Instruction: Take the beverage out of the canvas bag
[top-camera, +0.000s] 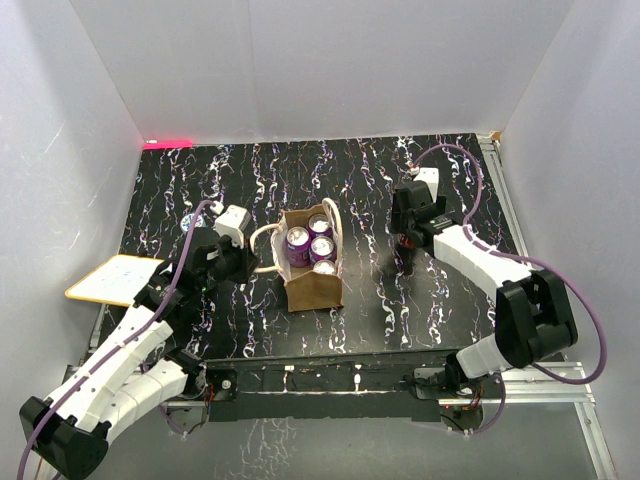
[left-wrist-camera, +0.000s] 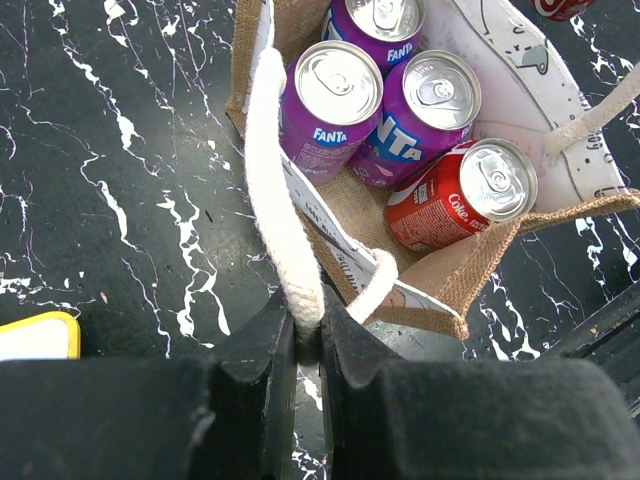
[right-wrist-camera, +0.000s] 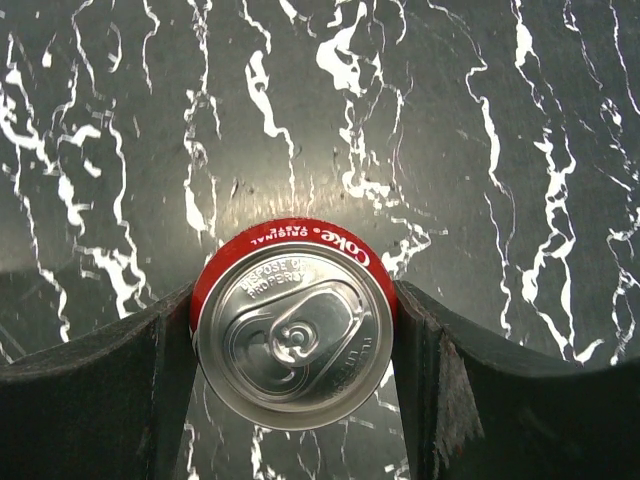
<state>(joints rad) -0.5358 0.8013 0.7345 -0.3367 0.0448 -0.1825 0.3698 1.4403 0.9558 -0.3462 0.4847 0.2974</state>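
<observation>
Nearest the bases on the left there's a yellow-edged white board (top-camera: 112, 279), not part of this. Just past it the left gripper (left-wrist-camera: 308, 325) is pinched tight on the cream loop handle (left-wrist-camera: 272, 180) of the canvas bag (top-camera: 316, 291), so that arm is basically the bag-holder.

Inside the bag, tops up: a red Coke can (left-wrist-camera: 462, 195) at the near end, then three purple Fanta cans (left-wrist-camera: 338, 100) behind it toward the far end.

Off to the right of the bag, well apart from it, the right gripper (right-wrist-camera: 292, 300) is clamped around a second Coke, the freed Coke can (right-wrist-camera: 290, 330). One finger presses each side of the can and its lid faces straight up at the wrist cam, so its long axis is vertical, at a slant to the gripper's approach. Can't tell from these views whether its base is actually touching the marble-pattern table (right-wrist-camera: 450, 120) or hanging just above it.

So one beverage is out of the bag, I'd say, and it's sitting in the right claw. My guess is the thing that matters next is that the bag lies to the right gripper's left, with the mouth open upward. The left gripper is nearer the bag but busy with the handle, so the right arm looks like the one that does the picking, coming straight down onto a lid.
</observation>
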